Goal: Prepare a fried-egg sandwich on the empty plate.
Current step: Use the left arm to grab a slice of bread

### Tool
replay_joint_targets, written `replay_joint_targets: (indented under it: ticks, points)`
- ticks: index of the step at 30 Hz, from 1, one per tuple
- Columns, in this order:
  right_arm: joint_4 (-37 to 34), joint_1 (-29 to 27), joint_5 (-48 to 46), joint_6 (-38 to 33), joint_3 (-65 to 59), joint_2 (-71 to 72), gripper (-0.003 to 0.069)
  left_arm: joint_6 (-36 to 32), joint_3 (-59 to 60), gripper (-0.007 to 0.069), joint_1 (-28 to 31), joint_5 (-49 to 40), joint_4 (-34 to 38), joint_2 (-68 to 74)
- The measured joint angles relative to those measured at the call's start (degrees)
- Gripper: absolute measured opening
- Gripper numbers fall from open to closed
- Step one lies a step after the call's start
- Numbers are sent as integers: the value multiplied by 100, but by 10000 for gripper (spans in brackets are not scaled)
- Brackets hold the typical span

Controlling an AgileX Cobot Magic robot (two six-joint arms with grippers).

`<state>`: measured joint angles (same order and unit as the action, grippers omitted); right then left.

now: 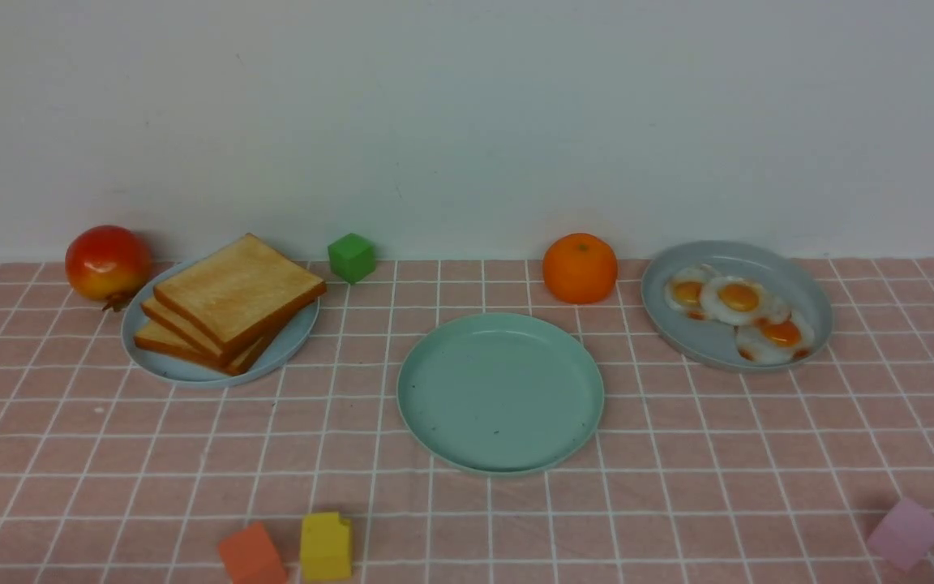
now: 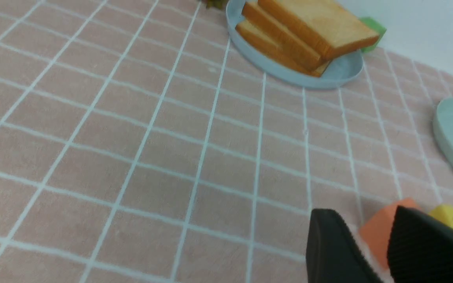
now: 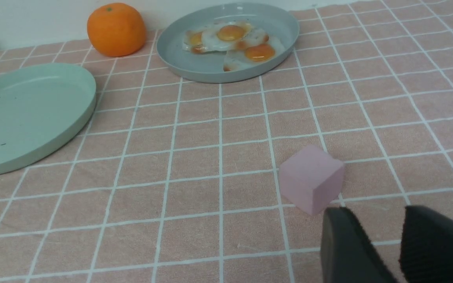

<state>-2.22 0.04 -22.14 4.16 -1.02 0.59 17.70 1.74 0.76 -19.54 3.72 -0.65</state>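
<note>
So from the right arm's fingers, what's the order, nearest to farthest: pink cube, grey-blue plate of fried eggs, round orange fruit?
1. Pink cube, just ahead of the fingers.
2. Grey-blue plate, well farther back.
3. Round orange fruit, farthest, by the wall.

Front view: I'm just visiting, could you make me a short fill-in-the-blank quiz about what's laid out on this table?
The pale blue plate carries a stack of ____ toast slices. The mint-green plate in the middle holds ____. The grey-blue plate holds three fried ____. The cube by the wall, beside the toast, is coloured ____.
Missing words: three; nothing; eggs; green.
</note>
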Motion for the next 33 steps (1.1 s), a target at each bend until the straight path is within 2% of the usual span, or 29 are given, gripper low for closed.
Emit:
replay_joint_targets:
  ticks: [1,7,11,13,18,20,21,23,25,28,33]
  points:
    - [0,0,0,0,0,0,241,125,0,238,0,129,167,0]
    - [0,0,0,0,0,0,241,1516,0,238,0,934,2188,0]
    - [0,0,0,0,0,0,241,1684,6,232,0,1478,2564,0]
    - [0,0,0,0,0,0,241,1681,-106,206,5,1444,2598,0]
    - [0,0,0,0,0,0,241,754,-1223,76,10,338,2235,266]
    - [0,0,0,0,0,0,241,-135,-1840,11,-24,-433,2131,804]
    - [0,0,0,0,0,0,241,-210,-1891,6,-35,-570,2116,921]
    - [0,0,0,0,0,0,241,-1065,-2501,-13,-392,-1298,2071,1765]
    - [0,0,0,0,0,0,241,-1491,-2952,-13,-892,-1931,1957,2397]
    - [0,0,0,0,0,0,241,-1770,-3668,-13,-1721,-2854,1578,3517]
    - [0,0,0,0,0,0,241,-1770,-4624,-13,-2494,-3022,937,4965]
